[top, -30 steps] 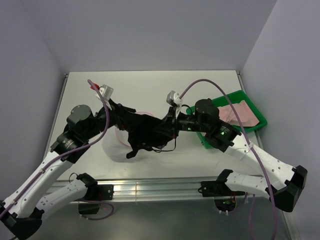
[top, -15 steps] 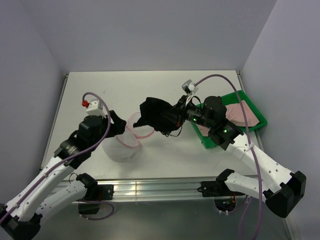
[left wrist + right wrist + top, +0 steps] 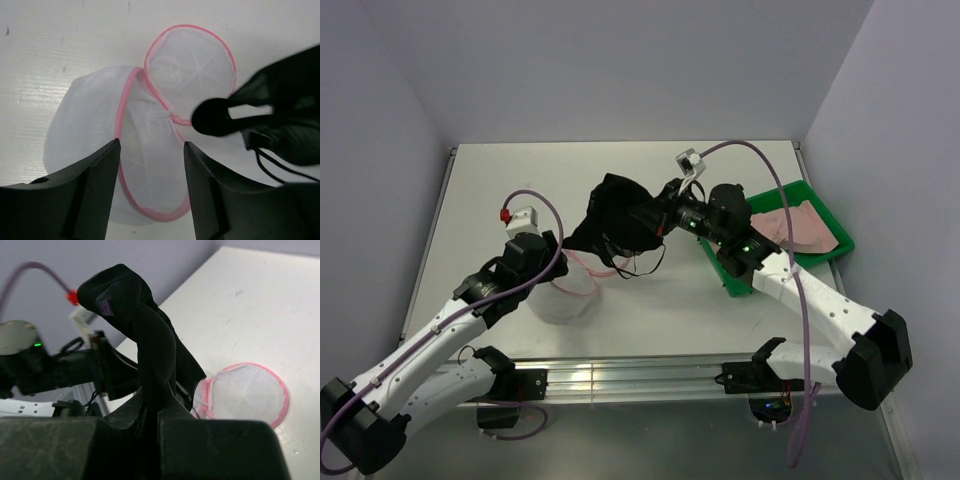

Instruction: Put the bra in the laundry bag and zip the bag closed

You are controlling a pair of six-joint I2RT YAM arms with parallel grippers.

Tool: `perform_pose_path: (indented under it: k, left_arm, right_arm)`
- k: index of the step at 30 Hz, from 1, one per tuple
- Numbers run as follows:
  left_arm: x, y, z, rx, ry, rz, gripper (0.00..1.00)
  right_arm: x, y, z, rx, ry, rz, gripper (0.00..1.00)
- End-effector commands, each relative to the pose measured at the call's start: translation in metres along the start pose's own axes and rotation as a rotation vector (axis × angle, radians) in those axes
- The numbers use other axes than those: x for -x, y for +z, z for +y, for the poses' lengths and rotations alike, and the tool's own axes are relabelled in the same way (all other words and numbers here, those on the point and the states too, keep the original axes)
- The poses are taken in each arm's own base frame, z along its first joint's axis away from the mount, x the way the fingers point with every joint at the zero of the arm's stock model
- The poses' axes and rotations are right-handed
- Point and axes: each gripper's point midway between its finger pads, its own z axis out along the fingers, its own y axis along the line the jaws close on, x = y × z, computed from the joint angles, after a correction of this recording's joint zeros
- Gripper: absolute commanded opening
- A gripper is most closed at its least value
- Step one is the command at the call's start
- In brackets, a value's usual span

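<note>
My right gripper (image 3: 658, 218) is shut on a black bra (image 3: 618, 215), a floppy black garment with thin straps, and holds it in the air behind and to the right of the laundry bag. The bra rises from the shut jaws in the right wrist view (image 3: 150, 340). The laundry bag (image 3: 558, 298) is a white mesh pouch with a pink rim, lying open on the table with its round lid (image 3: 192, 70) flipped back. My left gripper (image 3: 150, 147) is open just above the bag's mouth (image 3: 145, 150), holding nothing. A pale pink fabric (image 3: 802, 228) lies in the green tray.
The green tray (image 3: 840, 240) stands at the right edge of the table, next to my right arm. The side walls close in the table on the left, right and back.
My right gripper has carried the black bra back at about the same height. My left gripper has drawn back toward the near side of the bag, uncovering the open lid.
</note>
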Motion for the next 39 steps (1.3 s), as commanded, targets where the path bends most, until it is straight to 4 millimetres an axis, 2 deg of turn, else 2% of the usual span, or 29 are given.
perform_pose_path:
  k: [1, 4, 8, 11, 12, 14, 15, 16, 17, 18, 19, 21, 22, 24, 25, 26, 27, 28, 29, 31, 32, 33, 37, 38, 39]
  left_arm:
    - [0.015, -0.011, 0.008, 0.018, -0.048, -0.081, 0.62]
    - [0.015, -0.014, 0.017, 0.054, -0.045, -0.090, 0.63]
    - [0.004, -0.006, 0.013, 0.031, -0.039, -0.055, 0.60]
    - [0.000, 0.001, 0.007, 0.019, -0.030, -0.033, 0.52]
    - [-0.006, 0.004, 0.006, 0.010, -0.027, -0.019, 0.47]
    - [-0.005, 0.008, -0.001, -0.027, -0.023, -0.028, 0.38]
    - [-0.006, 0.010, -0.005, -0.038, -0.018, -0.020, 0.26]
    - [-0.006, 0.012, -0.008, -0.048, -0.014, -0.017, 0.19]
    - [-0.002, 0.013, -0.016, -0.082, -0.011, -0.029, 0.14]
    - [-0.006, 0.015, -0.023, -0.115, -0.005, -0.010, 0.03]
    - [-0.005, 0.016, -0.030, -0.148, -0.003, -0.007, 0.00]
    - [0.002, 0.016, -0.052, -0.240, 0.000, -0.022, 0.00]
    - [0.000, 0.011, -0.067, -0.316, 0.007, -0.003, 0.00]
    - [0.011, 0.001, -0.089, -0.426, -0.003, -0.044, 0.00]
    - [0.013, -0.006, -0.096, -0.466, -0.014, -0.059, 0.00]
    - [0.007, -0.006, -0.094, -0.482, -0.035, -0.056, 0.00]
    - [0.018, -0.017, -0.098, -0.528, -0.062, -0.108, 0.00]
    - [0.019, -0.021, -0.097, -0.541, -0.075, -0.127, 0.00]
    - [0.012, -0.015, -0.087, -0.509, -0.082, -0.131, 0.00]
    - [0.011, -0.019, -0.077, -0.498, -0.099, -0.156, 0.00]
    - [0.003, -0.019, -0.070, -0.496, -0.119, -0.157, 0.00]
    - [-0.001, -0.018, -0.066, -0.494, -0.131, -0.157, 0.00]
    - [-0.012, -0.015, -0.052, -0.470, -0.154, -0.167, 0.00]
    - [-0.021, -0.010, -0.045, -0.450, -0.166, -0.154, 0.00]
    - [-0.021, -0.011, -0.041, -0.446, -0.182, -0.170, 0.00]
  right_arm:
    - [0.023, 0.016, 0.009, 0.032, 0.020, -0.075, 0.00]
    - [0.021, 0.023, 0.009, 0.038, 0.030, -0.070, 0.00]
    - [0.018, 0.028, 0.010, 0.026, 0.027, -0.072, 0.00]
    - [0.020, 0.032, 0.012, 0.033, 0.049, -0.076, 0.00]
    - [0.021, 0.032, 0.015, 0.039, 0.055, -0.077, 0.00]
    - [0.027, 0.028, 0.016, 0.034, 0.041, -0.096, 0.00]
    - [0.030, 0.027, 0.015, 0.025, 0.034, -0.105, 0.00]
    - [0.032, 0.025, 0.014, 0.011, 0.028, -0.109, 0.00]
    - [0.037, 0.020, 0.014, -0.005, 0.012, -0.127, 0.00]
    - [0.036, 0.017, 0.014, -0.011, 0.010, -0.122, 0.00]
    - [0.042, 0.010, 0.019, -0.005, 0.002, -0.139, 0.00]
    - [0.039, 0.002, 0.017, -0.022, -0.005, -0.141, 0.00]
    - [0.044, -0.004, 0.019, -0.024, -0.011, -0.158, 0.00]
    - [0.041, -0.008, 0.019, -0.026, -0.013, -0.154, 0.00]
    - [0.043, -0.010, 0.021, -0.024, -0.012, -0.161, 0.00]
    - [0.040, -0.012, 0.019, -0.028, -0.006, -0.162, 0.00]
    - [0.044, -0.013, 0.019, -0.029, 0.000, -0.184, 0.00]
    - [0.044, -0.013, 0.019, -0.027, 0.002, -0.193, 0.00]
    - [0.039, -0.012, 0.017, -0.025, 0.021, -0.187, 0.00]
    - [0.033, -0.007, 0.020, 0.017, 0.041, -0.194, 0.00]
    - [0.019, -0.005, 0.015, 0.016, 0.080, -0.170, 0.00]
    - [0.015, -0.002, 0.015, 0.026, 0.089, -0.173, 0.00]
    - [-0.039, 0.023, 0.002, -0.002, 0.128, -0.048, 0.00]
    - [-0.055, 0.026, 0.010, 0.021, 0.132, -0.010, 0.00]
    - [-0.067, 0.029, 0.012, 0.028, 0.138, 0.018, 0.00]
